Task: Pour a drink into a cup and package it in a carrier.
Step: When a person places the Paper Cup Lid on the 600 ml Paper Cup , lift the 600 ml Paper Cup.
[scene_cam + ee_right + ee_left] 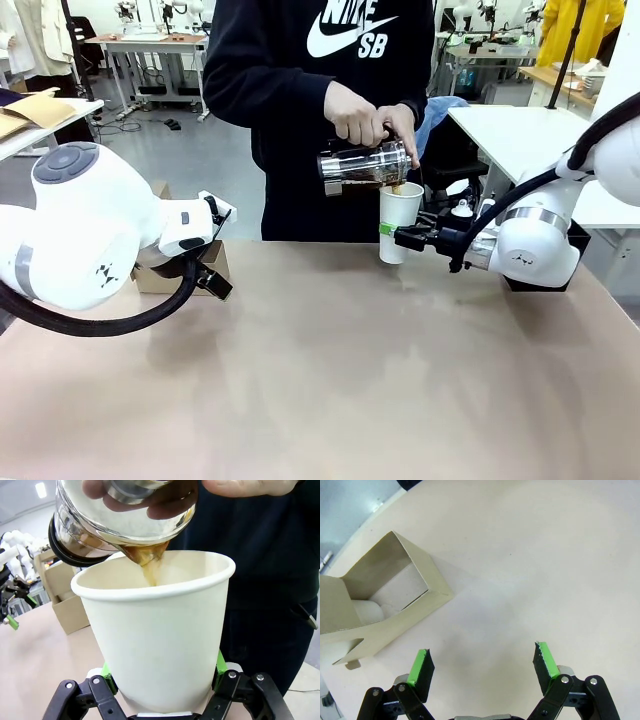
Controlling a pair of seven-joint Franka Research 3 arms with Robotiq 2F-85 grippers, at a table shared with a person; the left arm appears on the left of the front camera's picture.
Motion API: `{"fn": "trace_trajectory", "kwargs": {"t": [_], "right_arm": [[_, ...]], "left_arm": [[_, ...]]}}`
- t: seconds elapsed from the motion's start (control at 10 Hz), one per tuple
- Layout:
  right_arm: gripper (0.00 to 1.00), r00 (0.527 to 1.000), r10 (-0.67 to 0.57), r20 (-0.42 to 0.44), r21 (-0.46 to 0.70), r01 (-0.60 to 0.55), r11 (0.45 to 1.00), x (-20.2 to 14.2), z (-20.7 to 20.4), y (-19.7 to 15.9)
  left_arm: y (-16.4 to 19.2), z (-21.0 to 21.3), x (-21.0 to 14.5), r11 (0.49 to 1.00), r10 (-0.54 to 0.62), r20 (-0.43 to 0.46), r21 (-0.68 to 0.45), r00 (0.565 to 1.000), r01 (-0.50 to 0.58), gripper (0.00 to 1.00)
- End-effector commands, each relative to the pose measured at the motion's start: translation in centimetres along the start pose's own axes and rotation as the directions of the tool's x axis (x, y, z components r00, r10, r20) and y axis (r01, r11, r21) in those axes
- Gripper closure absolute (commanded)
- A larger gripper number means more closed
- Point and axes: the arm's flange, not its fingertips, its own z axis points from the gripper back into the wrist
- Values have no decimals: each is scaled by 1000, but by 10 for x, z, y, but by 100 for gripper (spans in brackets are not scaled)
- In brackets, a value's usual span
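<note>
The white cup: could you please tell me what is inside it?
Brown drink streams in from the tilted jug; the front wall of the cup hides the level below.

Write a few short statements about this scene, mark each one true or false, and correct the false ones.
1. The right gripper is shut on the cup. True.
2. The cup has a lid on it. False: its top is open, and the drink streams into it.
3. A person's hand tilts the glass jug over the cup. True.
4. The left gripper clamps the carrier. False: its fingers stand open and hold nothing, and the carrier lies apart from them.
</note>
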Motion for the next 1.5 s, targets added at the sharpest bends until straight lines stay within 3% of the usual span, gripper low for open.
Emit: {"fn": "trace_trajectory", "kwargs": {"t": [0.0, 1.4], "right_arm": [[19, 1000, -12, 2, -3, 12, 1000, 3, -1, 1], [19, 1000, -12, 2, -3, 12, 1000, 3, -1, 1]], "left_arm": [[1, 0, 0, 1000, 1, 1, -2, 1000, -1, 0], [1, 0, 0, 1000, 1, 1, -2, 1000, -1, 0]]}}
